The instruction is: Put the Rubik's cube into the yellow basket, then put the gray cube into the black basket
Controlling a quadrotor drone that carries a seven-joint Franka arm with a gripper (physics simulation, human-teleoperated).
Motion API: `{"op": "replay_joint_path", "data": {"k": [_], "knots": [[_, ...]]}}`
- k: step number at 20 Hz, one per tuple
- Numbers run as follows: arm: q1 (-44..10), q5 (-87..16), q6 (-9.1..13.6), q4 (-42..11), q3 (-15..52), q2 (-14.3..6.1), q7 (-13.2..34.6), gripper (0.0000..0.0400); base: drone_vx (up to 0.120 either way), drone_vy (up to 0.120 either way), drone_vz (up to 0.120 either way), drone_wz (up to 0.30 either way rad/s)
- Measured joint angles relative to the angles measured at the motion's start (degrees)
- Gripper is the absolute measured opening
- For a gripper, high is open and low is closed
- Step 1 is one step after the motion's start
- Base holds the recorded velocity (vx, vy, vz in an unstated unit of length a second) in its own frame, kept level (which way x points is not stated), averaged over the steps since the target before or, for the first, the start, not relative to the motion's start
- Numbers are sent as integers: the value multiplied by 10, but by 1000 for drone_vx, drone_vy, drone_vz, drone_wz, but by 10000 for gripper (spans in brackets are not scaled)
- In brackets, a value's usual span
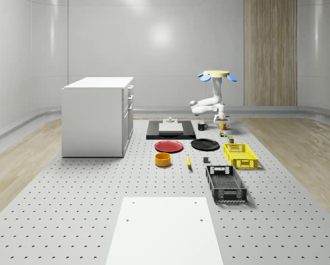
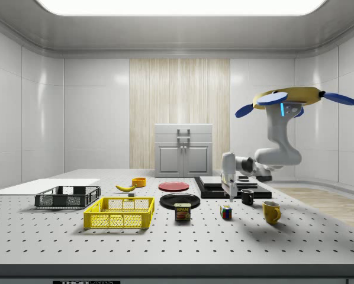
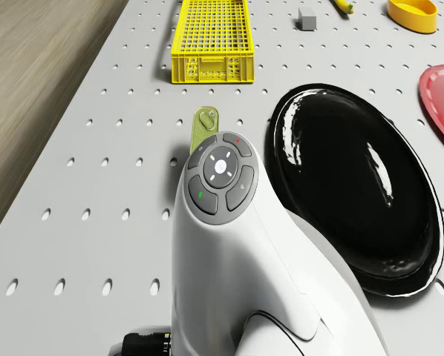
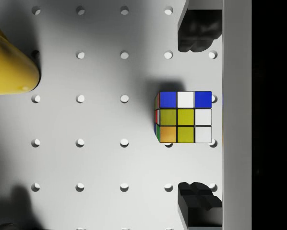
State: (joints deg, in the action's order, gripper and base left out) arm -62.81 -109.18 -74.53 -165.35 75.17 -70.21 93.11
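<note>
Seen from the side, nearest on the perforated bench (image 2: 165, 248) is the yellow basket (image 2: 119, 213), with a small tin (image 2: 182, 212) just beside it. A little farther back sits the Rubik's cube (image 2: 226, 212), near a yellow mug (image 2: 271, 211). Past these lie the black basket (image 2: 67, 197), a black plate (image 2: 179, 200) and a red plate (image 2: 173, 186). The small gray cube (image 1: 206, 160) rests between the banana and the yellow basket.

The drone (image 2: 288, 99) hovers above the bench's far end, its white arm bent down so the gripper (image 2: 229, 188) hangs just above the Rubik's cube. In the wrist view the jaws are spread wide, and the fingertips (image 4: 197, 31) straddle the cube with bare bench on either side; nothing is held.

The Rubik's cube looks rigid, light and smooth-faced, so it may slip under a loose pinch. The best hold is likely on two opposite flat faces, squarely at mid-height, away from the corners.
</note>
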Motion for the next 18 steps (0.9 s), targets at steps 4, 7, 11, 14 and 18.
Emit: {"op": "replay_joint_path", "data": {"k": [4, 7, 11, 14, 18], "knots": [[-3, 5, -9, 1, 3, -10, 3, 400, 60, -40, -120, 0], [-5, 9, -16, 1, 5, -17, 5, 400, 0, 0, -120, 0], [-8, 13, -25, 2, 7, -27, 7, 400, 0, 40, -30, 0], [-10, 15, -32, 2, 7, -34, 9, 400, 0, 0, 0, 0], [-10, 0, -50, 6, -11, -47, 8, 400, 0, 0, 0, 0]]}}
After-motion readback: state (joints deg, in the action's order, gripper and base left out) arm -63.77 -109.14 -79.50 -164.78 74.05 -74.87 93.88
